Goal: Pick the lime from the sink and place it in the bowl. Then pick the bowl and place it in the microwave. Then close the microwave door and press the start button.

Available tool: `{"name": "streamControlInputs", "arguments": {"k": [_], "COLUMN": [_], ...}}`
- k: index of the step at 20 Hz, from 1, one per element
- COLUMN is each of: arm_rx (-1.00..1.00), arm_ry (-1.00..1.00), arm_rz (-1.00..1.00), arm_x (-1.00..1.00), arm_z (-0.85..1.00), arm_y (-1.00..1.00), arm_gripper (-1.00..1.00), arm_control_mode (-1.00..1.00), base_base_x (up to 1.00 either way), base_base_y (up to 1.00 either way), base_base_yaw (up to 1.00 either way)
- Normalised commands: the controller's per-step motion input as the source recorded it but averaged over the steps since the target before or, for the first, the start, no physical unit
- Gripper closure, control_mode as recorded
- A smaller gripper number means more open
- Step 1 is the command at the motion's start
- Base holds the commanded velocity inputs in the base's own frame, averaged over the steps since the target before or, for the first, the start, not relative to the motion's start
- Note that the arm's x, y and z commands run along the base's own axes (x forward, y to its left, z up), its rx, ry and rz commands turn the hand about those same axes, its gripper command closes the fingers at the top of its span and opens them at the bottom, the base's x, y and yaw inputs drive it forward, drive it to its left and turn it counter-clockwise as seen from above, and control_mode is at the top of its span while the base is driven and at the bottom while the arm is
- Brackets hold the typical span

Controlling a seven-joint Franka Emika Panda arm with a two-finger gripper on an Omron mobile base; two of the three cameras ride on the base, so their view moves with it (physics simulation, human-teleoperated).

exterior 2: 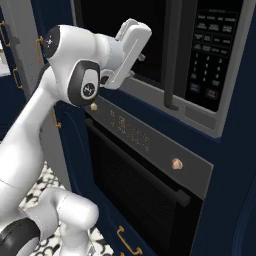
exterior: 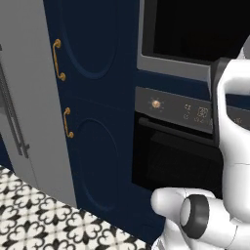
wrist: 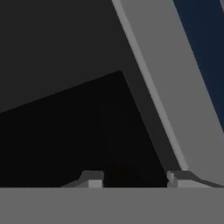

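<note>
End effector up at the microwave door (exterior 2: 150,45).

I see the microwave (exterior 2: 210,65) built in above the black oven (exterior 2: 145,175); my end effector (wrist: 134,178) faces its dark glass, fingertips (wrist: 92,178) apart with nothing between them.

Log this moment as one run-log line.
stage: at microwave door | gripper: fingers apart, nothing visibly between them, facing the black glass | oven below: shut | keypad: untouched
</note>
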Motion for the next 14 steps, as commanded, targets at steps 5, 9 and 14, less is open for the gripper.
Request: {"name": "streamControlInputs", "arguments": {"k": [5,9,14], "arm_rx": [-0.02,-0.24,-0.43], "arm_ry": [-0.07,0.11,0.1], "arm_rz": [0.05,0.21,0.25], "arm_x": [-0.78,-1.0,-1.0], "arm_z": [0.08,0.1,0.12], "arm_y": [0.11,0.29,0.39], "arm_gripper": [-1.0,-1.0,-1.0], "arm_control_mode": [-1.0,-1.0,-1.0], "base_base_x": [0.0,0.0,0.0], "base_base_y": [0.0,0.0,0.0], "base_base_yaw": [0.0,0.0,0.0]}}
